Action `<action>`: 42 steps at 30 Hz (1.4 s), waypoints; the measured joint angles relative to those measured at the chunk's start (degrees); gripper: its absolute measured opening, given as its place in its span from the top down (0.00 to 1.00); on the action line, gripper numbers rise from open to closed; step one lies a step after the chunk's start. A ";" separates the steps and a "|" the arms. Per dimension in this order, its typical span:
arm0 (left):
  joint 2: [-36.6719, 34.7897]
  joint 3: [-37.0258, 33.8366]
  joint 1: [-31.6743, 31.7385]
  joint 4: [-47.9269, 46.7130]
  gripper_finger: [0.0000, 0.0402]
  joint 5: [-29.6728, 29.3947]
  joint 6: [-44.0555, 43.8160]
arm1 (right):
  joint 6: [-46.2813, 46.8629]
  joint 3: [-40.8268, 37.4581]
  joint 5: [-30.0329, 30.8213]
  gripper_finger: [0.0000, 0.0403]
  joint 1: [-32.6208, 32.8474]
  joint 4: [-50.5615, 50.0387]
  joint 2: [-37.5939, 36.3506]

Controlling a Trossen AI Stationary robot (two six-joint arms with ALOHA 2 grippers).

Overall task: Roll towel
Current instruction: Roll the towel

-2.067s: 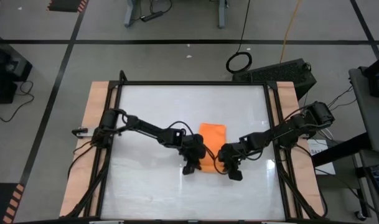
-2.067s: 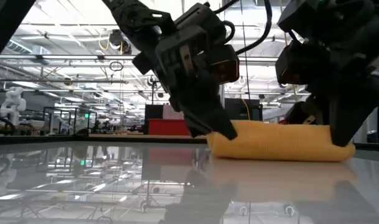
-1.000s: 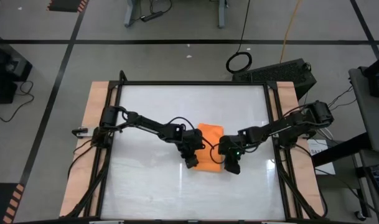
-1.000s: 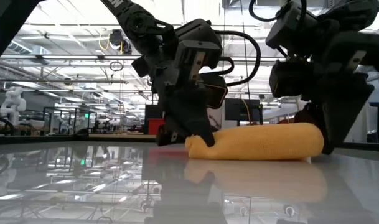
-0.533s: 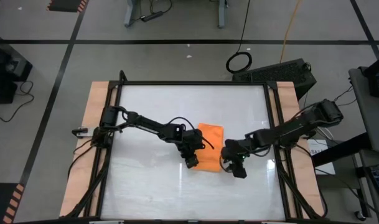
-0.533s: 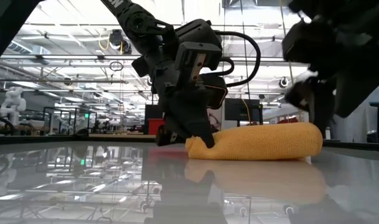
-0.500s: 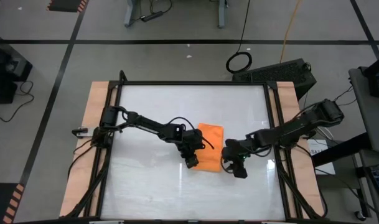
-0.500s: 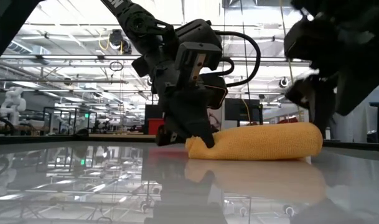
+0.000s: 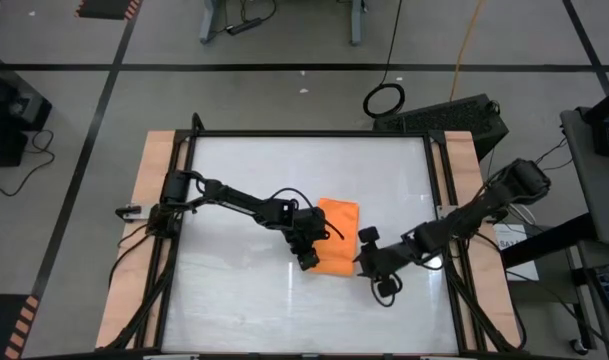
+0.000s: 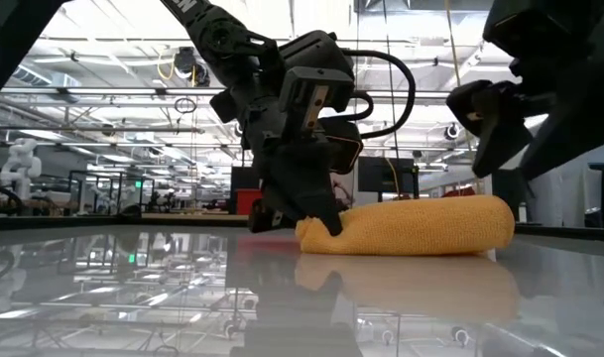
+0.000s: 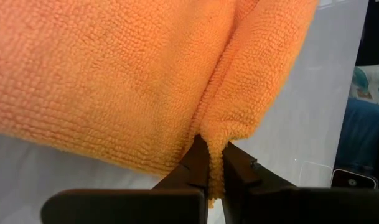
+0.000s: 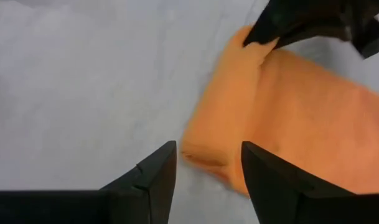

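Observation:
The orange towel (image 9: 338, 232) lies mid-table. Its near part is rolled into a thick roll (image 10: 413, 228) that rests on the tabletop, and its far part lies flat. My left gripper (image 9: 307, 260) is at the roll's left end, shut on the cloth. My right gripper (image 9: 384, 291) hangs above the table, off the roll's right end toward the near right. Its fingers are open with nothing between them (image 12: 208, 169). In the right wrist view the towel (image 12: 289, 124) lies ahead of the fingers. My left gripper pinches a bunched fold of the towel (image 11: 209, 146) at the roll's left end between its two fingers. The fingers (image 10: 319, 213) slant down at it from the table's left. The roll lies on the table, with the pinched end at table level.
The glossy white tabletop (image 9: 244, 300) has free room left, right and near of the towel. Wooden rails (image 9: 154, 180) and a dark frame run along the table's sides. A dark box (image 9: 454, 118) stands beyond the far right corner.
My right gripper has come away from the roll's right end. It has gone up, rolling its wrist as it went. The towel roll has shifted a little to the left, its left end still in my left gripper.

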 joint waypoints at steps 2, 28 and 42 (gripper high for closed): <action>0.00 0.01 0.00 -0.07 0.95 0.00 -0.01 | -1.15 0.00 1.27 0.57 0.40 1.25 0.52; 0.11 0.04 0.90 -0.20 0.95 2.90 1.56 | 1.20 0.07 1.66 0.58 -0.54 5.66 11.28; -3.09 -0.01 0.87 0.50 0.67 3.53 9.36 | 8.56 0.20 2.10 0.67 -0.92 5.98 13.58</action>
